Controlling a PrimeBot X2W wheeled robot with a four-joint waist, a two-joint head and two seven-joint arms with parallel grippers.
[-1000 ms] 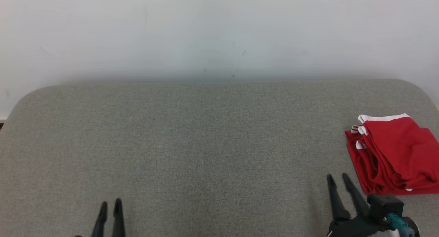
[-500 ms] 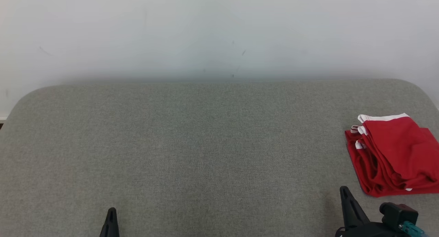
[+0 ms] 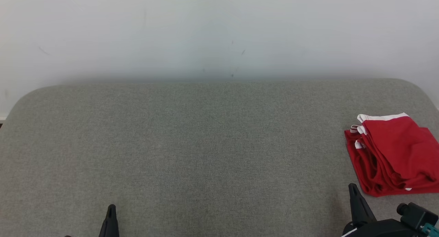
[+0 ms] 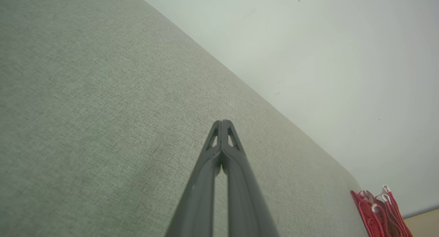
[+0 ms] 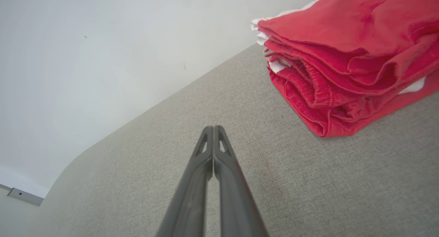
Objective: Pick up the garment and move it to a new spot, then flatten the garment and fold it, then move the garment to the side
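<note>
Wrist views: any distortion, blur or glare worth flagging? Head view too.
Left wrist view: wide-angle tilt, so the grey cushion's far edge runs diagonally; the red garment is small and soft in the corner. Right wrist view: the garment's folds are crisp, with no glare. Head view: even, diffuse light, with only a faint shadow beside the right gripper.

Garment (image 3: 394,154) soft red cloth; couch (image 3: 192,144) matt grey weave.
</note>
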